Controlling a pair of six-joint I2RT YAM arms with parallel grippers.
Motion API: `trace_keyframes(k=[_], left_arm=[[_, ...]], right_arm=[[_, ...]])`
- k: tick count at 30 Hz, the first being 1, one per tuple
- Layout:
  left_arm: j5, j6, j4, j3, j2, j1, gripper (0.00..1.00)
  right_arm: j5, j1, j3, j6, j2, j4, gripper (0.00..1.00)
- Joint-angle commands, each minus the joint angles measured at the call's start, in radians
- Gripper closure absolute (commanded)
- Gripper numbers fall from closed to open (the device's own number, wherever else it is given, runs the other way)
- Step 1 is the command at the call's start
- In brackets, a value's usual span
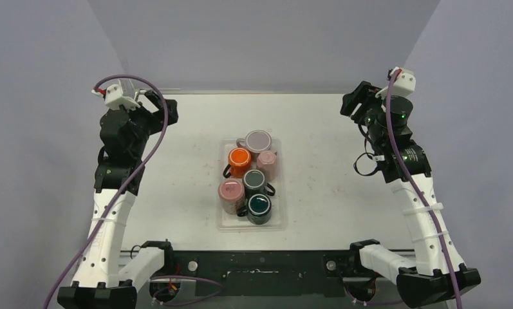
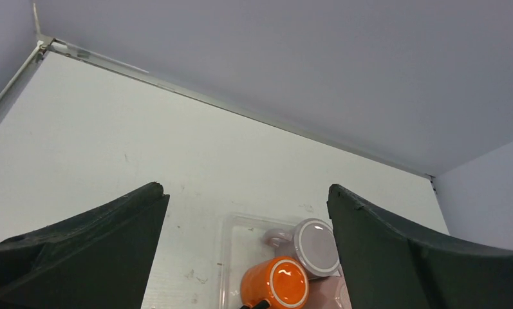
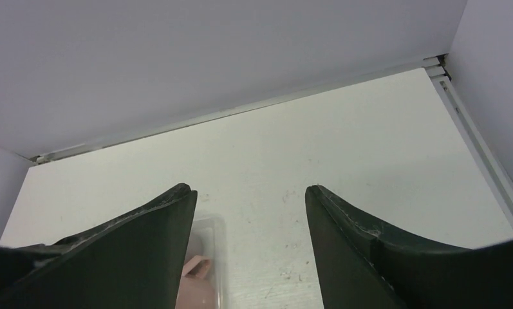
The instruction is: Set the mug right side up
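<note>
White table [image 1: 318, 129], matt, with small dark specks and scuffs near the middle. In the middle, a clear plastic tray [image 1: 228, 221], its long side running from near to far. Along the far edge, a thin metal strip [image 1: 253, 93]. Behind it and at left and right, plain grey-lilac walls [image 1: 260, 38]. At the near edge, a black mounting bar [image 1: 260, 262] with two round silver discs.

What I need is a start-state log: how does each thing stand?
tray: holds six mugs
orange mug: upside down, in tray
grey mug: upside down, in tray
other four mugs: in tray, way up unclear
left gripper: open, empty
right gripper: open, empty
</note>
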Motion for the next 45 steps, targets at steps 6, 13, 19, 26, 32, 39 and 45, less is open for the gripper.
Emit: trace_keyframes(k=[6, 13, 19, 26, 32, 39, 45], left_arm=[[-0.001, -0.079, 0.121, -0.159, 0.027, -0.038, 0.04], [0.135, -0.003, 0.097, -0.2, 0.042, -0.035, 0.04], [0.013, 0.118, -0.195, -0.091, 0.076, -0.236, 0.02], [0.07, 0.103, -0.336, -0.088, 0.039, -0.405, 0.03], [0.064, 0.062, -0.343, -0.189, -0.021, -0.482, 0.22], [0.043, -0.144, -0.408, -0.25, -0.021, -0.625, 0.24], [0.043, -0.164, -0.428, -0.341, -0.087, -0.767, 0.21]], right_arm=[[-0.032, 0.005, -0.068, 0.04, -0.037, -0.023, 0.34], [-0.088, 0.004, -0.144, 0.017, -0.053, -0.079, 0.18], [-0.243, 0.013, -0.206, 0.0, -0.045, -0.099, 0.15], [-0.21, 0.105, -0.269, 0.001, -0.017, -0.083, 0.12], [-0.202, 0.132, -0.287, 0.023, 0.019, -0.062, 0.12], [-0.205, 0.158, -0.305, 0.036, 0.022, -0.055, 0.12], [-0.201, 0.201, -0.331, 0.057, 0.016, -0.065, 0.12]])
